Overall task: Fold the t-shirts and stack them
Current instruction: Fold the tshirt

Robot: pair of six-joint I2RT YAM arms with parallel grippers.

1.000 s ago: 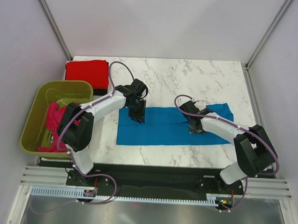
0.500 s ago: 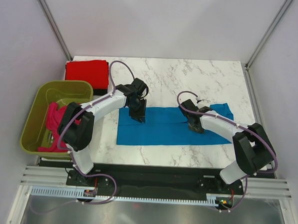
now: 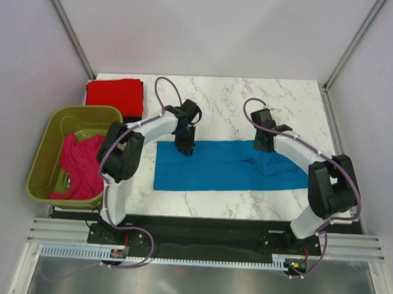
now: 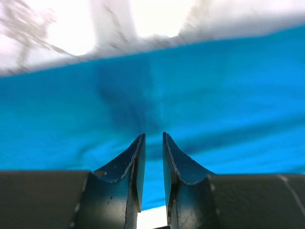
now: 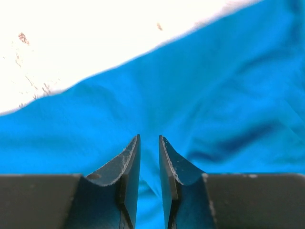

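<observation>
The bright blue t-shirt (image 3: 215, 168) lies as a long folded band across the marble table, creased at its right end. My left gripper (image 3: 185, 148) is at its far edge on the left side. My right gripper (image 3: 262, 145) is at its far edge on the right side. In the left wrist view the jaws (image 4: 153, 138) stand a narrow gap apart with blue cloth (image 4: 214, 95) between them. In the right wrist view the jaws (image 5: 148, 138) are the same, and creases in the cloth (image 5: 214, 95) run into them. The red t-shirt (image 3: 115, 95) lies folded at the back left. The magenta-pink t-shirt (image 3: 80, 164) is bunched in the tub.
The olive-green tub (image 3: 49, 129) stands off the table's left edge. Bare marble table (image 3: 251, 100) lies beyond the blue shirt. Slanted frame posts rise at both back corners.
My right gripper moved from the middle of the blue shirt to its far edge. The shirt's right end shifted and rumpled. My left arm's elbow swung right, its gripper staying near the far edge.
</observation>
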